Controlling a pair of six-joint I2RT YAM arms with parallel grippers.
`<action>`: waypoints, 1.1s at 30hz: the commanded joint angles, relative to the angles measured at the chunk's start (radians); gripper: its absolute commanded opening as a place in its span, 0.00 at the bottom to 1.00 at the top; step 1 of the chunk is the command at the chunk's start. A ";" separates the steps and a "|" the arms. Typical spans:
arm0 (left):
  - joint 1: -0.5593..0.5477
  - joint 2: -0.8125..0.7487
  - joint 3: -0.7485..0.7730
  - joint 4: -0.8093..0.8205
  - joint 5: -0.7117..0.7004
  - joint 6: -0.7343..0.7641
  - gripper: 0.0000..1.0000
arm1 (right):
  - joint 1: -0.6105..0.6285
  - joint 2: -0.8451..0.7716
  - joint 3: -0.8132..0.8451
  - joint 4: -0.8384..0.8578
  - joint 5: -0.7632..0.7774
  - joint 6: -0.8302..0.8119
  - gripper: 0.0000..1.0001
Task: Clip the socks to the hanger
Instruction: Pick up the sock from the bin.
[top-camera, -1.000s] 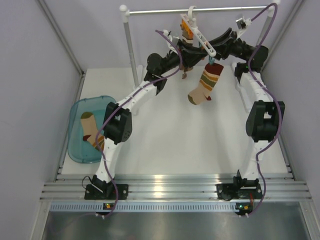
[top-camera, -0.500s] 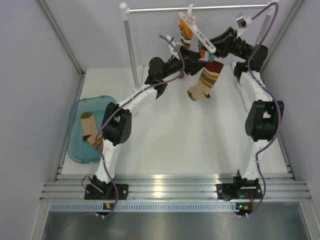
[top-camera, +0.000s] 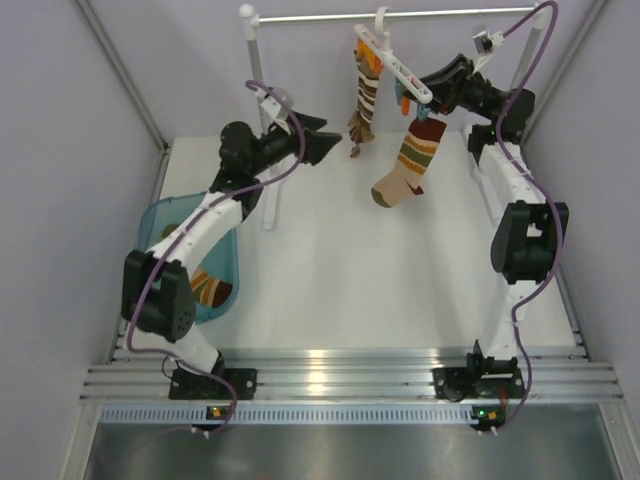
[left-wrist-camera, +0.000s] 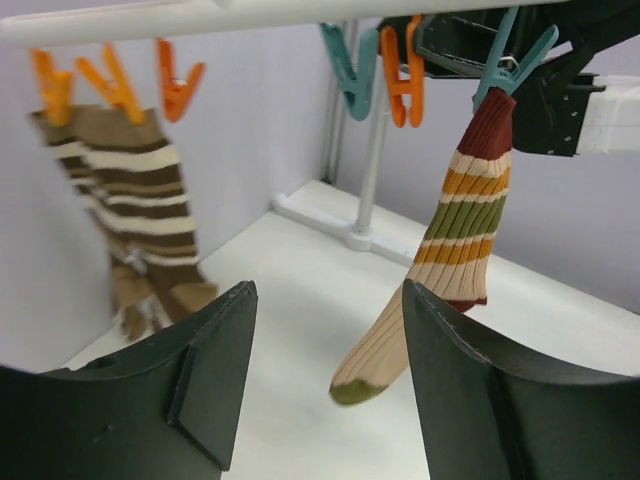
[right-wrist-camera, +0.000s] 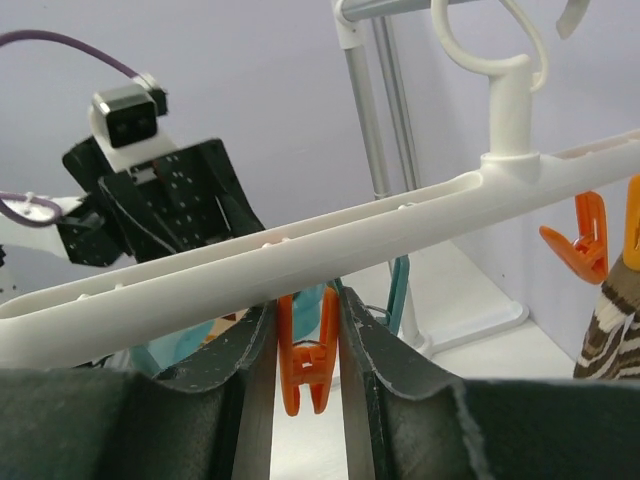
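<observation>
The white hanger (top-camera: 405, 72) hangs by its hook from the metal rail (top-camera: 450, 14). A brown-and-white sock (top-camera: 362, 100) dangles from an orange clip near its left end. A tan banded sock (top-camera: 410, 160) hangs from a teal clip further right. My left gripper (top-camera: 322, 142) stands open and empty, left of the socks and apart from them. The left wrist view shows the brown sock (left-wrist-camera: 130, 210) and the tan sock (left-wrist-camera: 450, 240) beyond the open left gripper (left-wrist-camera: 330, 300). My right gripper (right-wrist-camera: 308, 300) is shut on an orange clip (right-wrist-camera: 308, 350) under the hanger bar (right-wrist-camera: 350, 250).
A blue tray (top-camera: 165, 210) at the left holds another tan banded sock (top-camera: 212, 290), partly hidden by the left arm. The rail's white post (top-camera: 262, 120) stands just behind the left forearm. Grey walls close in on both sides.
The left gripper has opened, let go of the tan banded sock and swung back to the left; the sock now hangs from its clip. The right jaws closed in on the orange clip.
</observation>
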 joint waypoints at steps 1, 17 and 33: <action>0.090 -0.218 -0.089 -0.269 0.003 0.152 0.65 | 0.016 -0.072 -0.037 -0.028 0.033 0.007 0.00; 0.560 -0.568 -0.248 -1.131 -0.043 0.551 0.59 | 0.011 -0.167 -0.125 -0.020 0.036 -0.021 0.00; 0.713 -0.395 -0.263 -2.036 0.027 2.108 0.58 | 0.013 -0.175 -0.149 -0.031 0.022 -0.027 0.00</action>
